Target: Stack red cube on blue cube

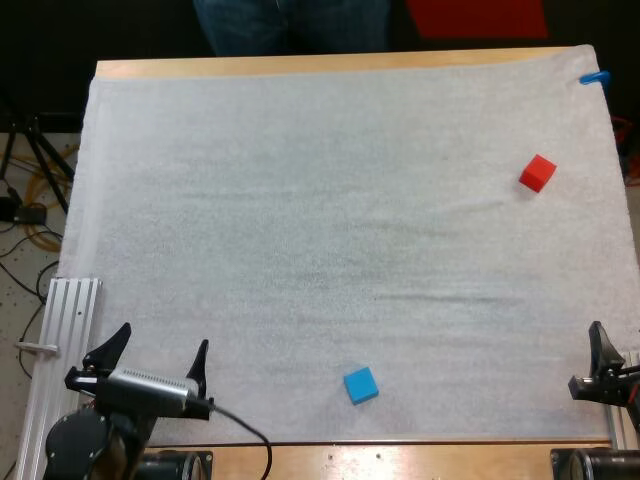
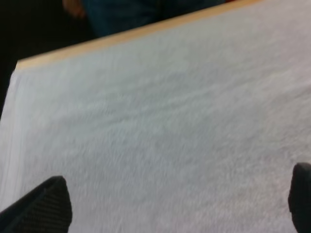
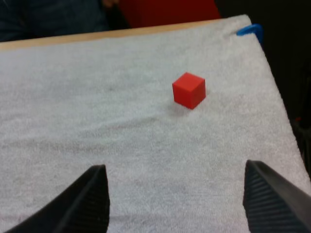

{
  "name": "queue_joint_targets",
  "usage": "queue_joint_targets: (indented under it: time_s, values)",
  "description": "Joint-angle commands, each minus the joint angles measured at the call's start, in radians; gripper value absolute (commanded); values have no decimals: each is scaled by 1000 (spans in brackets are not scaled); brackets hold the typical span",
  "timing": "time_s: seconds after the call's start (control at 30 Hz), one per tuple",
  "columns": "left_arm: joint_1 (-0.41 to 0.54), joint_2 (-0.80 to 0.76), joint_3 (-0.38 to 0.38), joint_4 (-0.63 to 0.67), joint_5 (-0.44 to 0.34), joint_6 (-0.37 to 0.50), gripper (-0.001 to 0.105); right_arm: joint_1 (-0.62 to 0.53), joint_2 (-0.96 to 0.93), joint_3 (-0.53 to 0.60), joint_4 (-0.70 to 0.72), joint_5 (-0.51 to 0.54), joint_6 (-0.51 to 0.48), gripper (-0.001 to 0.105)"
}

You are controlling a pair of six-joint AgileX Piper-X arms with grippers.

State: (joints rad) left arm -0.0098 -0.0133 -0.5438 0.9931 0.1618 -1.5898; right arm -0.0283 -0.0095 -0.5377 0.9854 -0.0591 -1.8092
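**A:** Start at the left. What is the left gripper [image 1: 165, 335] doing?

**B:** It is released. Its two fingers [image 2: 46, 206] stand wide apart over bare mat [image 1: 300, 200], with nothing between them. It sits at the mat's near left corner.

**A:** And the blue cube [image 1: 361, 384]?

**B:** It lies off to that gripper's right, well apart from it and a little closer to the near edge of the mat. It rests flat on the mat, somewhat nearer the left gripper than the right one. Nothing touches it.

**A:** Where is the red cube [image 1: 537, 173]?

**B:** It is far from the left gripper, across the mat to its right and well forward. From the right gripper [image 3: 174, 166] it sits straight ahead, a touch to the left, well apart, and short of the far edge. It stands alone on the mat, turned corner-on to the gripper and not on the blue cube.

**A:** What is the right gripper's state?

**B:** It is released too. Its fingers are spread wide over bare mat, at the near right edge.

**A:** Is there anything beyond the table [image 1: 300, 66]?

**B:** A person [image 1: 290, 25] stands at its far side.
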Motion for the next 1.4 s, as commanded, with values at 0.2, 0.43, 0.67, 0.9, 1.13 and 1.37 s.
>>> queue_joint_targets:
  time_s: [0.2,0.43,0.67,0.9,1.13,1.37]
  values:
    - [-123,115,-168,46,-1,2,87,-1,158,-127,47,-55,-35,58]
    - [-270,238,-325,94,59,2,87,-1,358,-281,50,-113,-57,58]
    - [-429,330,-433,194,88,2,87,-1,531,-416,71,-178,-81,58]
    - [-508,348,-455,255,164,2,87,89,631,-508,120,-159,-115,58]
    - [-507,348,-455,263,164,2,87,181,745,-553,111,-66,-125,61]
    - [-507,348,-455,263,164,2,87,203,937,-604,47,43,-131,76]
